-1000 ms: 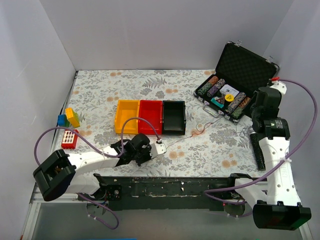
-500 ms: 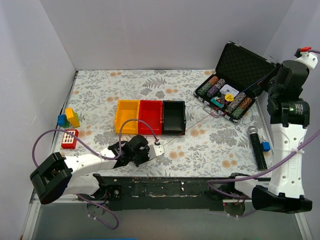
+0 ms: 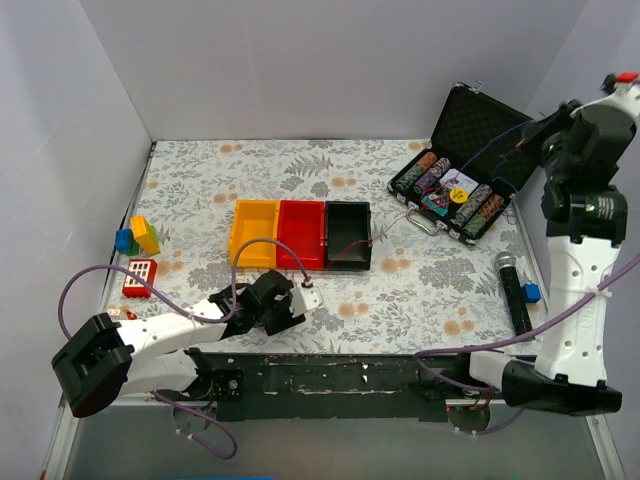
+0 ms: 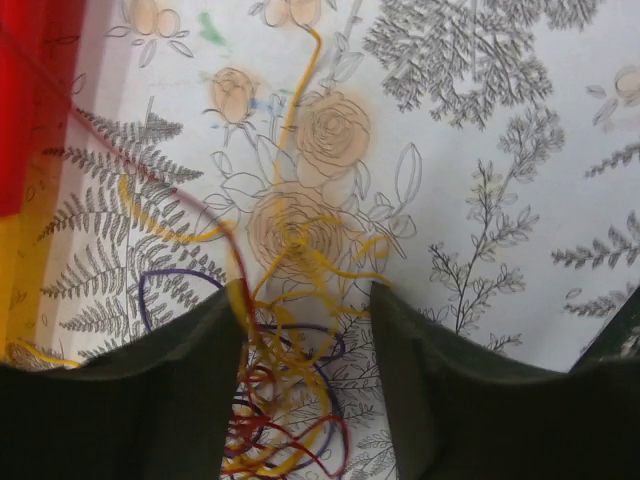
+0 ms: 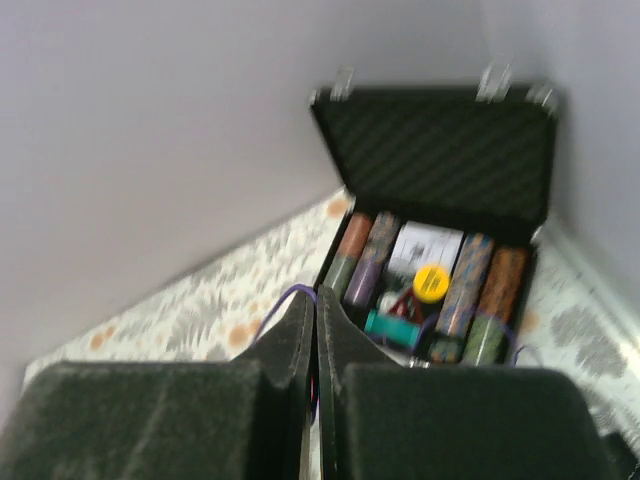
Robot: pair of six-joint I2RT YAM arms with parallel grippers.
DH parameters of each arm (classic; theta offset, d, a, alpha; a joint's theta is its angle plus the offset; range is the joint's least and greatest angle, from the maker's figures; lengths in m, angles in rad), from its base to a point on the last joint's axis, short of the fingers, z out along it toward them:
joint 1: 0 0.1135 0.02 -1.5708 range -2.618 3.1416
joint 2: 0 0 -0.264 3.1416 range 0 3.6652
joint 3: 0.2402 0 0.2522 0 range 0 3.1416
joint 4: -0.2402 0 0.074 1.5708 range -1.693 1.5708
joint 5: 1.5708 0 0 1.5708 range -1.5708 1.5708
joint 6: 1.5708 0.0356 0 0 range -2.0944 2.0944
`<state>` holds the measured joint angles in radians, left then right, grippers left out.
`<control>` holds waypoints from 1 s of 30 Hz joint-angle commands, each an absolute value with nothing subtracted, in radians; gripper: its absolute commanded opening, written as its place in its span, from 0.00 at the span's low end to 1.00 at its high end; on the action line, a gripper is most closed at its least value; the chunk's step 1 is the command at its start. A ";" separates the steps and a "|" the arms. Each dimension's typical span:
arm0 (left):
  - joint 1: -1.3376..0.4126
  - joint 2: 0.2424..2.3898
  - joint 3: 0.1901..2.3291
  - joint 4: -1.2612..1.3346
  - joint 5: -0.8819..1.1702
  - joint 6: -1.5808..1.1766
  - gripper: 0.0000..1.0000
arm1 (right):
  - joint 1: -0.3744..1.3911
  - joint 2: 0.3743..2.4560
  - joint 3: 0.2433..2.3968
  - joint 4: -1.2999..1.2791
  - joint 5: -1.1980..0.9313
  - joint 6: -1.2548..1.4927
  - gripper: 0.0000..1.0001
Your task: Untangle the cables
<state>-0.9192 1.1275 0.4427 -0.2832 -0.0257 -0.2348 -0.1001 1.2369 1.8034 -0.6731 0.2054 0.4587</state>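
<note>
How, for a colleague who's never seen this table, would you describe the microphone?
Find the open black chip case at the table's far right. Toward the near edge from it lies the microphone: a black stick with a silver mesh head, the only rod there.

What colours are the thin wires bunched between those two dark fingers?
Orange-yellow, red and dark purple wires; the left wrist view shows them best.

You see yellow, red and dark purple cables [image 4: 278, 405]; a white cloth [image 4: 500, 150] printed with grey ferns and peach roses; a yellow bin [image 3: 254, 233], red bin [image 3: 301, 233], black bin [image 3: 347, 236]; a black case [image 3: 487, 125].
</note>
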 commanded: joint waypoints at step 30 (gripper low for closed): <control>-0.877 1.250 1.106 -0.345 0.185 -0.417 0.98 | 0.136 0.706 0.907 0.127 -1.127 0.669 0.01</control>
<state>-0.8894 1.2030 1.0710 -0.4843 0.1299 -0.3740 0.1211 0.7158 0.9009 -0.0608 -0.9291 0.6052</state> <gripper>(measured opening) 0.981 0.029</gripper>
